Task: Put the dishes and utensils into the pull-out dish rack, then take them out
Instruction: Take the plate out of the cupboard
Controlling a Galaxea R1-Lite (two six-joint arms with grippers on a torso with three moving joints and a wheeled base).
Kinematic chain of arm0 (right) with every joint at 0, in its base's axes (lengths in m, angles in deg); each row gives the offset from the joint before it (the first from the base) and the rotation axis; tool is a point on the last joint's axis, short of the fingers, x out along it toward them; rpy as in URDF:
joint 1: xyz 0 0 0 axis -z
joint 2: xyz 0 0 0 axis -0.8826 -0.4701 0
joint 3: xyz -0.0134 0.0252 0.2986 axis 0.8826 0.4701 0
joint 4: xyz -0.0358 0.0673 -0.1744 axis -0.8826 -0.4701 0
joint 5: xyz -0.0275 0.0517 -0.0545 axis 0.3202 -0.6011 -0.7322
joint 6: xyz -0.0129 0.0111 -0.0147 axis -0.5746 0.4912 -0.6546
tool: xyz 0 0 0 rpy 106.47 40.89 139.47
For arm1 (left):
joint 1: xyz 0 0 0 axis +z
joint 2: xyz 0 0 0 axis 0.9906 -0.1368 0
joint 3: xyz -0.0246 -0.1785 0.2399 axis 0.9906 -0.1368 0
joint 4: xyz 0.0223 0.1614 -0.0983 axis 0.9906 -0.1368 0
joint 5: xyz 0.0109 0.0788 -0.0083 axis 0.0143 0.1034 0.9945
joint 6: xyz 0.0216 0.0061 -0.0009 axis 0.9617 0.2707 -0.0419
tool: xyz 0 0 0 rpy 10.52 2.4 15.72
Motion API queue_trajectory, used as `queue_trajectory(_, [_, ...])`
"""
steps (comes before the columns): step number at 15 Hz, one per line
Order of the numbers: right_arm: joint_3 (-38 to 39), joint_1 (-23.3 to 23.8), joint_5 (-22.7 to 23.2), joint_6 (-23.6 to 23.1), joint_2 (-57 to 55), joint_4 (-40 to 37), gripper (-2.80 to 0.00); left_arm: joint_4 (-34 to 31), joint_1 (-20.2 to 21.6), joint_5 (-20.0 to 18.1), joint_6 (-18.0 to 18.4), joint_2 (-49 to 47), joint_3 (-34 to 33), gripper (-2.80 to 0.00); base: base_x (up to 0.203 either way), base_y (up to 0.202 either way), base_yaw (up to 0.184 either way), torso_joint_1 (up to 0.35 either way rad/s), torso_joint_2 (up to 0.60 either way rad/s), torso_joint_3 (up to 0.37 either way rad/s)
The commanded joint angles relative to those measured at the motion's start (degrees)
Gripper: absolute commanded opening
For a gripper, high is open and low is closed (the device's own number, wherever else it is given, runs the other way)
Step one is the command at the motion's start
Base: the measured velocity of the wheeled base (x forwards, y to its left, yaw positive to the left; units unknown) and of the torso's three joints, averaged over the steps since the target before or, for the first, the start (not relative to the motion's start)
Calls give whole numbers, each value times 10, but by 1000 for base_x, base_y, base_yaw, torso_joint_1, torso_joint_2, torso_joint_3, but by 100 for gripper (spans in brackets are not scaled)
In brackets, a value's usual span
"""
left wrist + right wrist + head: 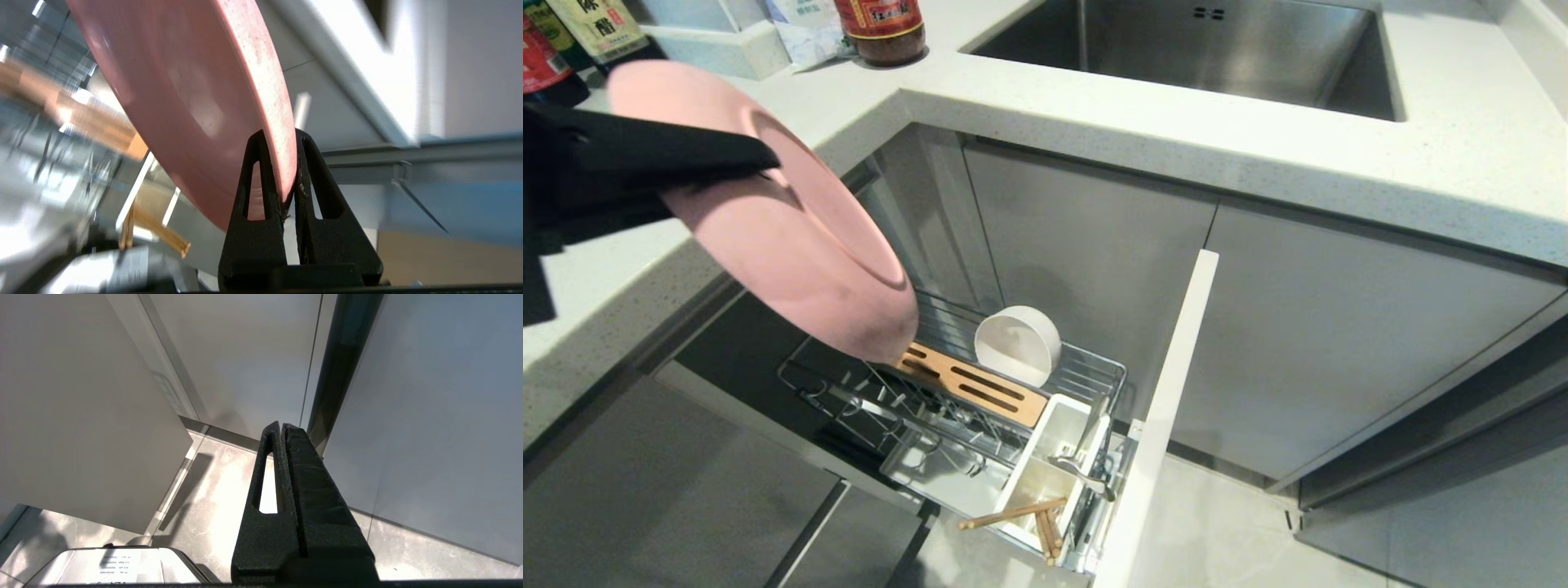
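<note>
Left gripper (760, 167) has the pink plate (792, 237) pinched by its rim from the head view, tilted and hanging in the air over the near-left end of the pull-out dish rack (1094, 384). Most of that arm is just a black shape cut off at the frame edge, and the plate hides the rack's far corner and part of the wooden strip (980, 392). Down in the rack, the bowl (1017, 347) stands on edge behind the strip, the chopsticks (1021, 516) and fork (1082, 474) sit in the white utensil cup (1045, 465), chopstick ends poking out past its rim. Plate prongs below look free, with the countertop (1176, 131) edge overhanging close by on the left and the white panel front (1168, 408) on the other side. Bottles (882, 28) crowd the counter's back corner beside the sink (1217, 49). Left wrist view: both fingers (255, 196) clamp the plate (184, 102) rim, the rack behind on the left is a blur. Right wrist view: right gripper (282, 428) is closed on nothing, parked low facing cabinet doors (245, 355) and floor (220, 490).
</note>
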State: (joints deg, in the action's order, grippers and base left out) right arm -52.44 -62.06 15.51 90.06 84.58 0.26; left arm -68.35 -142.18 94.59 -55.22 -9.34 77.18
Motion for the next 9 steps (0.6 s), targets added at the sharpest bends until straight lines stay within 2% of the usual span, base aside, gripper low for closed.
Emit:
queue_trajectory(1, [0, 0, 0, 0, 0, 0, -280, 9, 13, -25, 45, 70, -7, -280, 0, 0, 0, 0, 0, 0])
queue_trajectory(4, [0, 0, 0, 1, 0, 0, -280, 20, 69, -60, 99, 99, -9, -280, 0, 0, 0, 0, 0, 0])
queue_trajectory(6, [0, 0, 0, 0, 0, 0, -280, 46, 121, -72, 132, 110, -9, -280, 0, 0, 0, 0, 0, 0])
queue_trajectory(9, [0, 0, 0, 1, 0, 0, -280, 86, 223, -79, 189, 128, -8, -280, 0, 0, 0, 0, 0, 0])
